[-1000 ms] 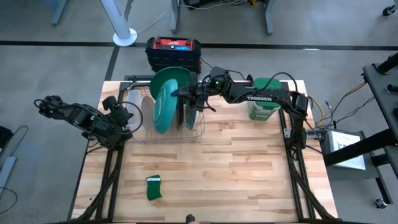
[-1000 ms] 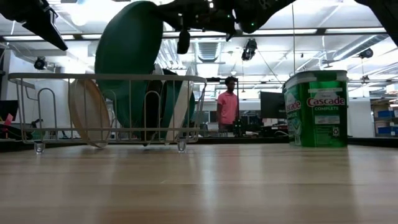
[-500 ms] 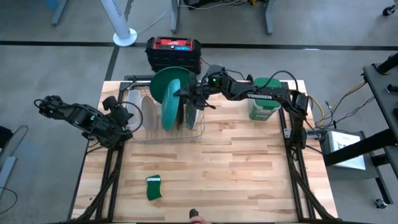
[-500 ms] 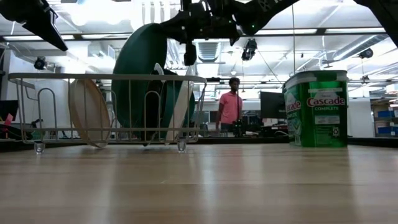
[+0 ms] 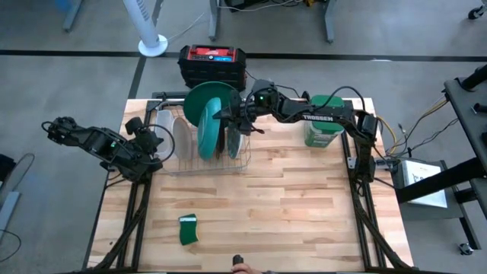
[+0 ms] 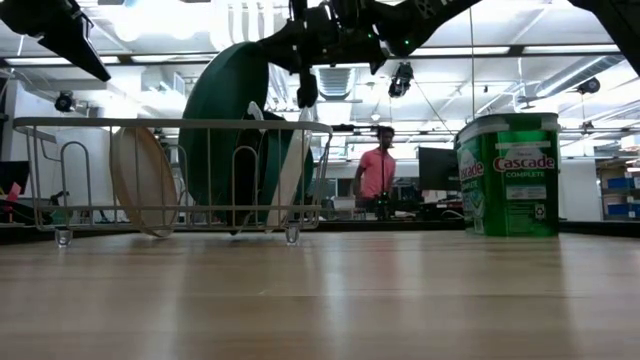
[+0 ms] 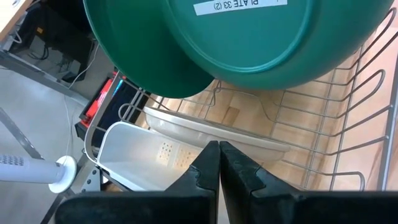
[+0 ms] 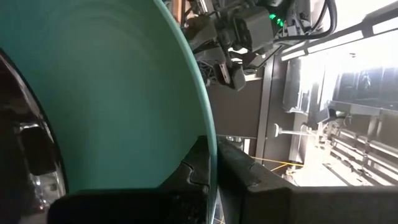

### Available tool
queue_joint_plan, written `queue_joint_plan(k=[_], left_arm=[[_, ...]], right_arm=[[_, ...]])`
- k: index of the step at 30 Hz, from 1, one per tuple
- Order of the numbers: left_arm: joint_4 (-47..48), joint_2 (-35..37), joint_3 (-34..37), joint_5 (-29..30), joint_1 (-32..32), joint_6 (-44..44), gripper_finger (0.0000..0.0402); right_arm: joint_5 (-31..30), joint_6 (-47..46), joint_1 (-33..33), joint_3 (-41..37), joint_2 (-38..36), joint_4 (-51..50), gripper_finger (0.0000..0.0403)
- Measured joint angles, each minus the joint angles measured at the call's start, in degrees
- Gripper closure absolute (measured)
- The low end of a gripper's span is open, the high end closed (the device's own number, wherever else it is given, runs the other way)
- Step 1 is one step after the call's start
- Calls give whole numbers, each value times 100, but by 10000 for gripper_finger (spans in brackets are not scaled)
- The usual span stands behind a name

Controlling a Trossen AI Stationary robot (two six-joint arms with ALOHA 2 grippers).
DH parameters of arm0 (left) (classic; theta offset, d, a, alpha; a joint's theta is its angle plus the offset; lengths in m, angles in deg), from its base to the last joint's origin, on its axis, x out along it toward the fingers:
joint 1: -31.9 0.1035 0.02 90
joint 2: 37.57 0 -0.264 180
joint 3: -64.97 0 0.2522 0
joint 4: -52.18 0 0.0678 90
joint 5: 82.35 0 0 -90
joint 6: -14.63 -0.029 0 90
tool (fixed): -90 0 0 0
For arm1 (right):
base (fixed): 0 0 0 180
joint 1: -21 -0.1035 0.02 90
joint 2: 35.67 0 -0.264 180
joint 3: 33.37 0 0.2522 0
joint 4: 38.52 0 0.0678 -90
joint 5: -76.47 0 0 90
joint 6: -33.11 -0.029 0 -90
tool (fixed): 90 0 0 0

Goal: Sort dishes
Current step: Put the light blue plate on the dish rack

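Teal plate (image 5: 207, 128) stands on edge in the wire rack (image 5: 242, 161) at the back of the wooden surface (image 5: 289, 198), and from above the right gripper (image 5: 232, 122) is clamped on its rim, while the left gripper (image 5: 149, 146) waits shut and empty just beside the rack's other end; a canister (image 5: 323, 122) stands near the right arm and a sponge (image 5: 188, 229) lies well apart toward the front. From surface height the plate (image 6: 225, 120) rises above the rack's top wire (image 6: 170, 124) beside a whitish plate (image 6: 142, 180) and darker ones, and a person (image 6: 377, 172) stands far behind. Left wrist: its fingers (image 7: 208, 167) are together, facing the plate's underside (image 7: 249, 43) and a whitish dish (image 7: 211, 134) lower in the rack. Right wrist: the jaws pinch the teal rim (image 8: 208, 140). The step in hand looks like seating or lifting this plate at its slot; the next move calls for keeping it upright and travelling along the slot, since neighbouring plates stand close on both sides. Open room lies across the front of the surface.
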Motion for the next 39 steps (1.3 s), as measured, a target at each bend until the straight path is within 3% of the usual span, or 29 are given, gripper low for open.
queue_joint_plan(k=[39], left_arm=[[-131,-2,2,5,0,0,401]], right_arm=[[-245,-80,0,0,9,-133,247]])
